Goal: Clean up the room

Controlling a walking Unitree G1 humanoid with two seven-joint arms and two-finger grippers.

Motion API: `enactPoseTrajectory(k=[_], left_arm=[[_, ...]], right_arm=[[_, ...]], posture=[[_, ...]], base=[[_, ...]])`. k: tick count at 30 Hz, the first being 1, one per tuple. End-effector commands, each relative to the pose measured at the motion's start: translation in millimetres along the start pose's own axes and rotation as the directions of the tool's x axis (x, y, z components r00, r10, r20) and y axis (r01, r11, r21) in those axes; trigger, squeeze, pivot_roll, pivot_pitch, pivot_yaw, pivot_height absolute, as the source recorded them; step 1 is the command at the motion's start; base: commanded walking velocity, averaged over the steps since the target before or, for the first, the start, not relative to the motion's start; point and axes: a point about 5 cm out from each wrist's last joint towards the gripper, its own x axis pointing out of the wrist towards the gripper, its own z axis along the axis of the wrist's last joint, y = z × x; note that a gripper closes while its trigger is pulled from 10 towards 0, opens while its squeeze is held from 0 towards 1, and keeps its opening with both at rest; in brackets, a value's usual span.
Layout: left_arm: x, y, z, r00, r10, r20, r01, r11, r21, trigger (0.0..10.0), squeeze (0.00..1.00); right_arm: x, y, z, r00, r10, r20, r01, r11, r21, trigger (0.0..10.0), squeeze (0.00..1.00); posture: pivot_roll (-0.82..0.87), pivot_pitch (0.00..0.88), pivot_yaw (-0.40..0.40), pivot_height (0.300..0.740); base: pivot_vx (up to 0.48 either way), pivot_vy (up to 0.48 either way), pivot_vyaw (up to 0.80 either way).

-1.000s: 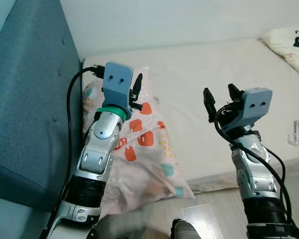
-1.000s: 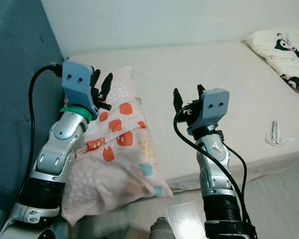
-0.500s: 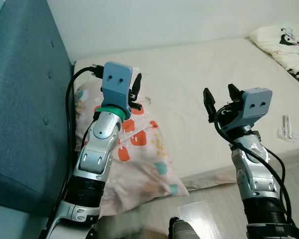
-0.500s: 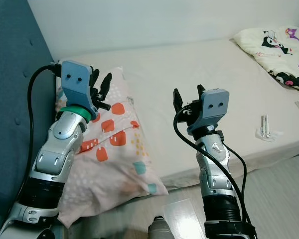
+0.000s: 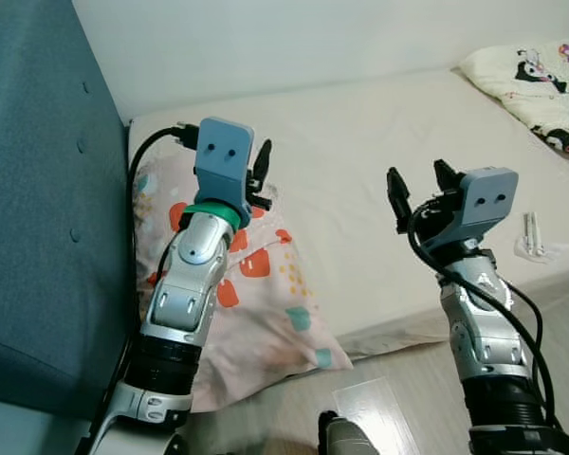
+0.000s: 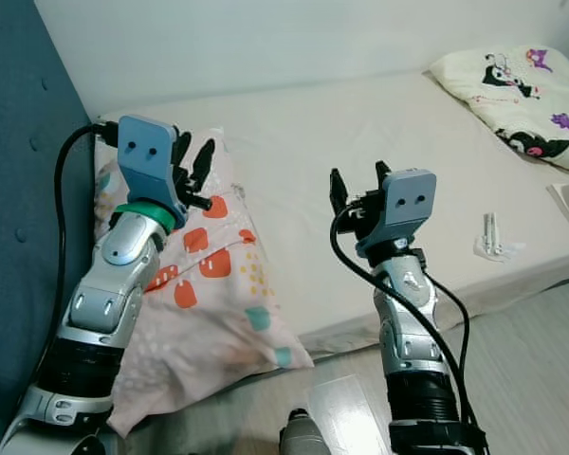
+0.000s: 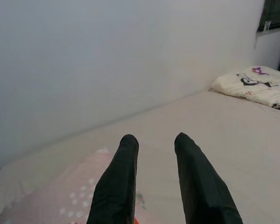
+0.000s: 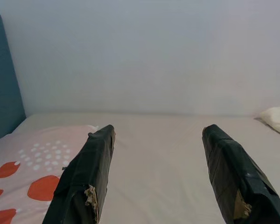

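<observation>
A pink pillow [image 5: 266, 294] with orange and teal patches lies at the left end of the bed, its lower corner hanging over the mattress edge. My left gripper [image 6: 193, 152] is raised above the pillow's upper part, open and holding nothing. Over the bare middle of the mattress [image 5: 360, 142] my right gripper [image 5: 416, 185] is held up, also open and holding nothing. In the left wrist view the two black fingers [image 7: 119, 182] stand apart over the pillow's edge. The right wrist view has wide-spread fingers [image 8: 86, 179] with the pillow [image 8: 18, 172] off to one side.
A blue padded headboard [image 5: 38, 190] rises on the left. A cream blanket with cartoon prints [image 5: 541, 71] lies at the bed's far right end. A small white packet [image 6: 493, 237] rests near the mattress's front edge. Wooden floor [image 6: 531, 379] runs along the bed's front.
The whole view has shifted, so the camera has turned to the right and more of the cartoon blanket shows. Both grippers keep the same raised, open pose.
</observation>
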Motion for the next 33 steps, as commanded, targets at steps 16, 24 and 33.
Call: enactPoseTrajectory(k=[16, 24, 33], left_arm=[[-1.0, -0.5, -1.0, 1.0, -0.008, 0.006, 0.008, 1.0, 0.021, 10.0, 0.0], [-0.6, 0.5, -2.1, 1.0, -0.004, -0.001, 0.004, 1.0, 0.024, 10.0, 0.0], [-0.5, 0.7, -3.8, 1.0, -0.001, -0.015, 0.001, 0.999, 0.037, 10.0, 0.0]], right_arm=[[-3.5, 2.0, -4.6, 1.0, 0.012, -0.026, -0.013, 1.0, -0.019, 10.0, 0.0], [-4.0, 1.1, -2.7, 1.0, 0.004, -0.014, -0.004, 1.0, 0.006, 10.0, 0.0], [-4.6, 2.0, -3.0, 1.0, 0.008, -0.018, -0.008, 1.0, 0.005, 10.0, 0.0]], posture=[[-0.12, 0.0, -0.001, 0.74], [-0.12, 0.0, 0.001, 0.74], [-0.12, 0.0, 0.002, 0.74]], base=[[0.0, -0.247, 0.31], [0.0, -0.43, 0.0], [0.0, -0.113, 0.0]])
